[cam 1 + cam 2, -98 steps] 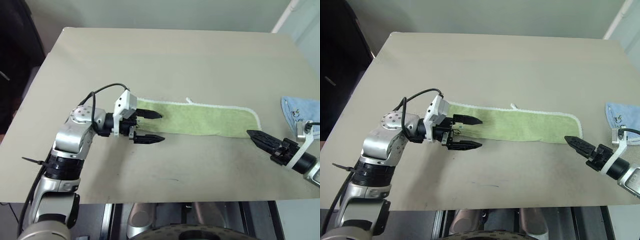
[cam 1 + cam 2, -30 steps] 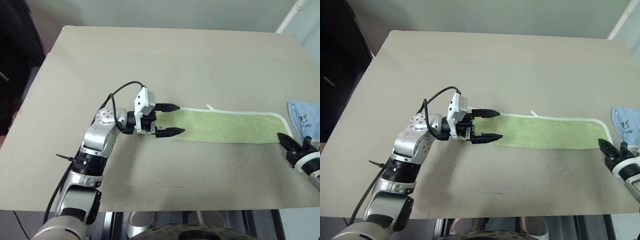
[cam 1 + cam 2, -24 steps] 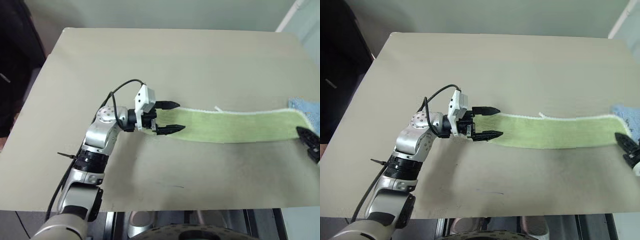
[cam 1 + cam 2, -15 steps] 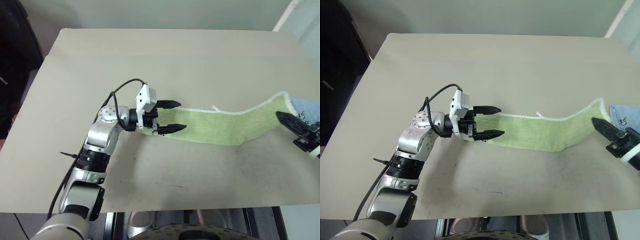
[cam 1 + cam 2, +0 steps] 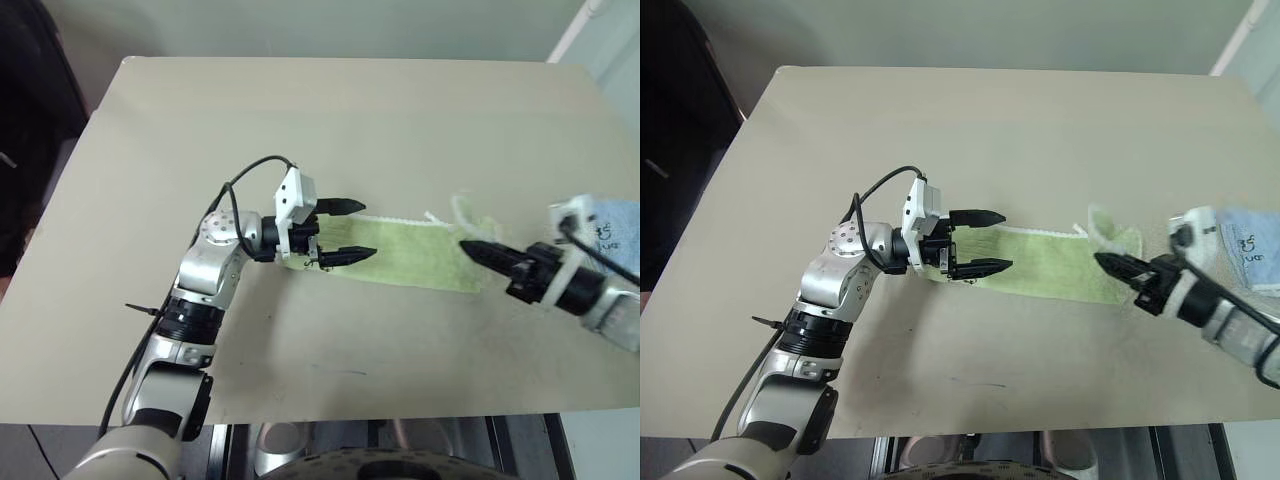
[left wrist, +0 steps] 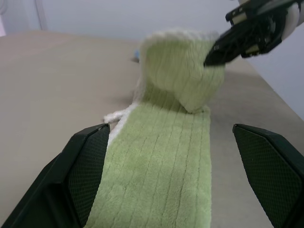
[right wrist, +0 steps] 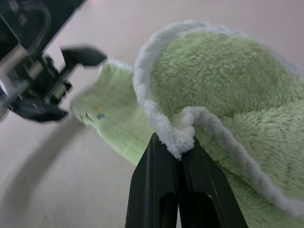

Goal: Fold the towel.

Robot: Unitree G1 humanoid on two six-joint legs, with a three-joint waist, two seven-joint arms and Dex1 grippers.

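The towel is a light green terry strip with white edging, lying across the middle of the table. Its left end lies between the two black fingers of my left gripper, which stands open and level just above the cloth. My right gripper is shut on the white edging of the towel's right end. That end is lifted and curled back over the flat part. In the left wrist view the right gripper hangs above the strip with the raised fold in it.
A small light blue cloth with a dark print lies at the table's right edge, behind my right arm. The beige table stretches bare behind the towel and in front of it. A dark gap lies past the left edge.
My right gripper has lifted the towel's right end off the table and carried it leftward over the strip, rolling as it went. The left gripper has stayed open in place.
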